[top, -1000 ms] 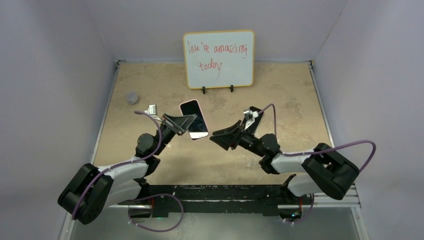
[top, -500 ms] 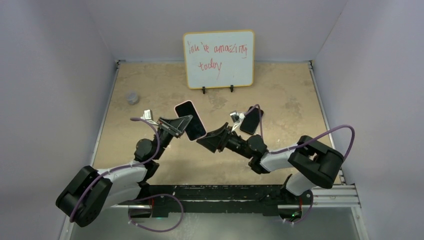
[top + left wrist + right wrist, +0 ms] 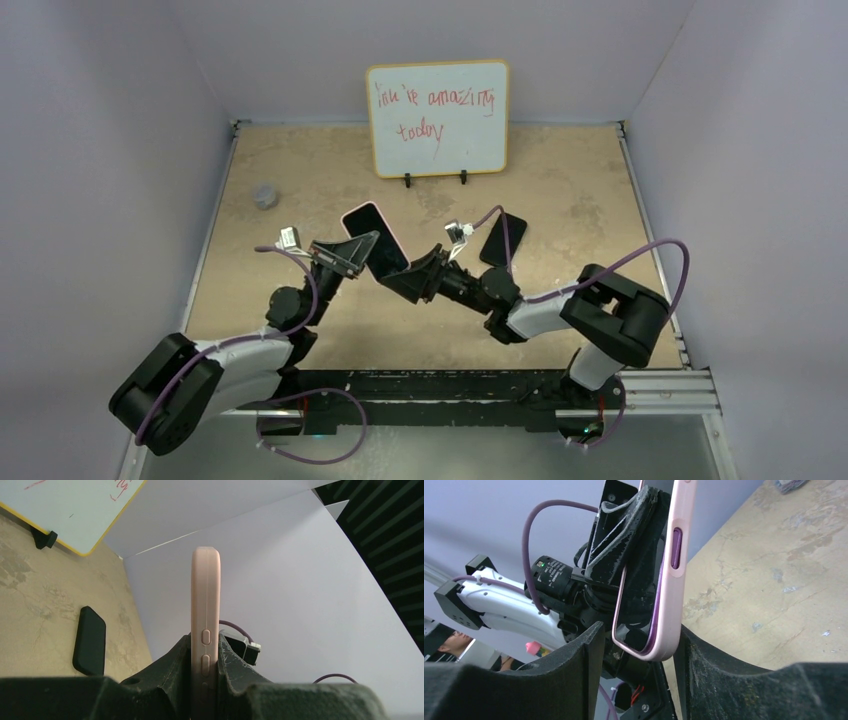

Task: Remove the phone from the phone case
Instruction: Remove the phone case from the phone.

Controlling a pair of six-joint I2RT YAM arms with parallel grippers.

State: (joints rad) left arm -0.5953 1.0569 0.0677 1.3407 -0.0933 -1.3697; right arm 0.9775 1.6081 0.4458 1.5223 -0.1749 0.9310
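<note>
Phone case (image 3: 205, 605), pink, with the phone (image 3: 376, 238) seated inside: held clear of the table (image 3: 570, 180), with the left end effector (image 3: 362, 252) clamped on its lower half. Right end effector (image 3: 412, 272): has moved in a short way over the last second; its fingers are apart, now straddling the case's bottom end. Extraction judged imminent, not begun.
</note>
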